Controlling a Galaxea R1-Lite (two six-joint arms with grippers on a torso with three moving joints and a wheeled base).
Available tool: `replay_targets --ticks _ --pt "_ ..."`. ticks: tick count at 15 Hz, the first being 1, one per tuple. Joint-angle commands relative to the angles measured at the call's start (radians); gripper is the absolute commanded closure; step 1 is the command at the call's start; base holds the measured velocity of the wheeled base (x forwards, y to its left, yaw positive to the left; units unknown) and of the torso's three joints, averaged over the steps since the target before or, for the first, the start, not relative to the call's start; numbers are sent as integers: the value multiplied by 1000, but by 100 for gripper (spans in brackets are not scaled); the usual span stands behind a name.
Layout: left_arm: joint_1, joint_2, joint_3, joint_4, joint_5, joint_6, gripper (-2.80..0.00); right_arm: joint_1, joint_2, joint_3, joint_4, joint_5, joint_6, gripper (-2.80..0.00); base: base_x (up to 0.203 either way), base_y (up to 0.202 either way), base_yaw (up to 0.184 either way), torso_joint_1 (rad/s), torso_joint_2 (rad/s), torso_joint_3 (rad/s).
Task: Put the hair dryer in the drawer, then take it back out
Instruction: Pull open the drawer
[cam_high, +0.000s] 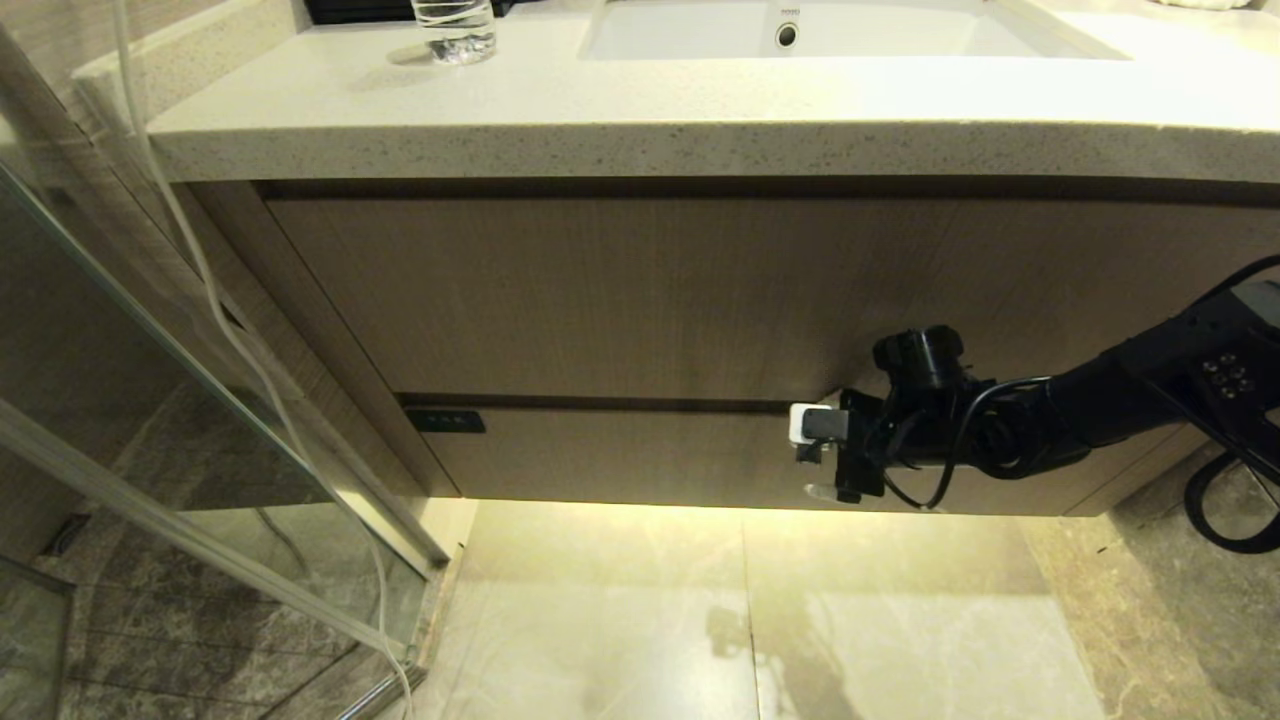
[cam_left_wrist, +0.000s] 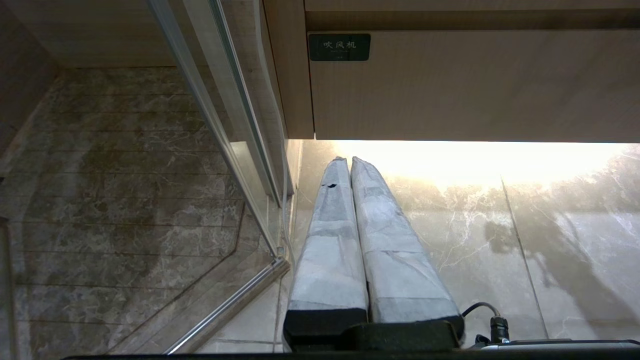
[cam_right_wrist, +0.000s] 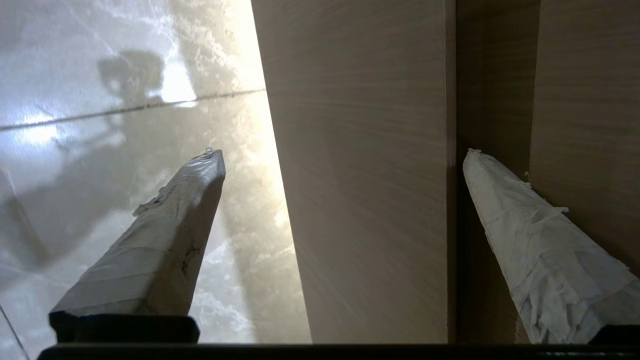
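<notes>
R gripper (cam_right_wrist: 340, 155) wide open, empty, straddling drawer (cam_right_wrist: 360, 175) front; wrist and head cams.

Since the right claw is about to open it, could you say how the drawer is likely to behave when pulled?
The drawer looks stiff wood. With no handle, the right claw, open across its front, may slip. It probably slides straight out.

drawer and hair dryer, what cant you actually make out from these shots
- Hair dryer: in no view.
- Inside of the drawer: hidden in every view; only its closed front shows.
- Whether the right gripper touches the drawer front: the head view shows it side-on, and in the right wrist view its open fingers straddle the front's height, contact unclear.
- Left gripper: absent from the head view; shut in its own wrist view.
</notes>
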Motion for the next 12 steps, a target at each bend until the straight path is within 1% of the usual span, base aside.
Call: replay_targets --ticks 1,7,12 --pt "0 0 0 0 0 0 0 -1 19 -6 -45 0 13 -280 0 0 0 0 0 0" --pt "0 0 0 0 0 0 0 -13 28 15 -91 13 36 -280 0 0 0 0 0 0" --pt "0 0 0 0 0 0 0 -13 31 34 -72 38 36 -280 0 0 0 0 0 0"
